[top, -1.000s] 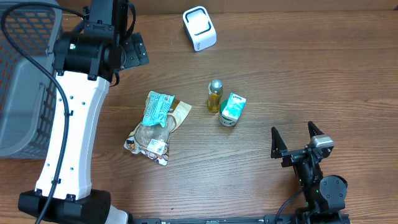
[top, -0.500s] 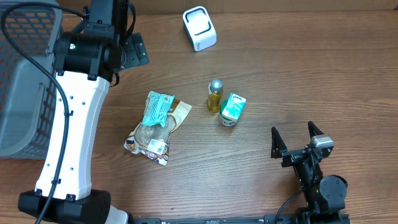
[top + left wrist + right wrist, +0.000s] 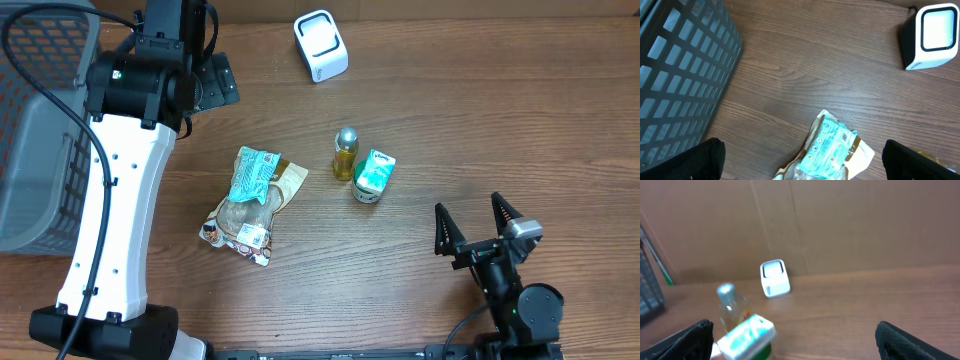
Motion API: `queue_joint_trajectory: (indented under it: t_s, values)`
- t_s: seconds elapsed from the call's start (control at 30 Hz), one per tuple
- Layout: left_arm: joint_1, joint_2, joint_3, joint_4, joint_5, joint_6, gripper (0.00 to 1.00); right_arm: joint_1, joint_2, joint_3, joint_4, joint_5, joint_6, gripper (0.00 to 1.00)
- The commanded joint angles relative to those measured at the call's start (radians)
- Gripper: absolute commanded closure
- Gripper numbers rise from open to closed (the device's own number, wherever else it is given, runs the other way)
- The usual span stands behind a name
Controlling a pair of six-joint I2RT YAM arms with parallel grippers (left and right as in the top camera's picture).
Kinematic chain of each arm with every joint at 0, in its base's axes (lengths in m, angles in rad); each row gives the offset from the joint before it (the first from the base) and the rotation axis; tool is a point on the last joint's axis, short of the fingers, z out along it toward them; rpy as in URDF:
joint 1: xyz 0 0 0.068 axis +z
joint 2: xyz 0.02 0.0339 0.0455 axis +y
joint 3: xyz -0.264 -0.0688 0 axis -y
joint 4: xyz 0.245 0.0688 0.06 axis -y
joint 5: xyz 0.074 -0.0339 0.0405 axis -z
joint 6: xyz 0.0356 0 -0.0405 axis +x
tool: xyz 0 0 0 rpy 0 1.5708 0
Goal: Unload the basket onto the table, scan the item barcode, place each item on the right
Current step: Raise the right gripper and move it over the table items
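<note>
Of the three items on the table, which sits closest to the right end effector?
The green-and-white carton, rightmost of the three and nearest the right end effector; the silver-capped bottle stands left of it, the snack bag farther left.

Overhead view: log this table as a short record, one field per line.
scanner: white, near the table's far edge
bottle: upright, silver cap, mid-table
green pack: right beside the bottle, on the right arm's side
snack bag: lying flat, left of the bottle
basket: grey mesh, at the left edge
left tool: open, holding nothing
right tool: open, holding nothing, apart from every item
barcode scan: not yet begun; no item lifted
</note>
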Motion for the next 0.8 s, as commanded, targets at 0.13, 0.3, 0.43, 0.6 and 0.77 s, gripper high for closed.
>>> queue_joint_trajectory:
  t_s: [0.13,0.3,0.43,0.6,0.77]
  values:
    - [-0.001,-0.022,0.02,0.001,-0.015,0.015,0.0,-0.003,0.006,0.241,-0.116,-0.004,0.049,0.0]
    - [-0.001,-0.022,0.02,0.001,-0.016,0.015,0.0,-0.003,0.085,0.382,-0.235,-0.005,0.049,0.0]
    - [-0.001,-0.022,0.02,0.001,-0.015,0.015,0.0,-0.003,0.198,0.515,-0.314,-0.005,0.049,0.0]
    - [-0.001,-0.022,0.021,0.001,-0.015,0.015,0.0,-0.003,0.364,0.683,-0.405,-0.009,0.049,0.0]
    - [-0.001,-0.022,0.021,0.001,-0.016,0.015,0.0,-0.003,0.539,0.845,-0.534,-0.05,0.043,0.0]
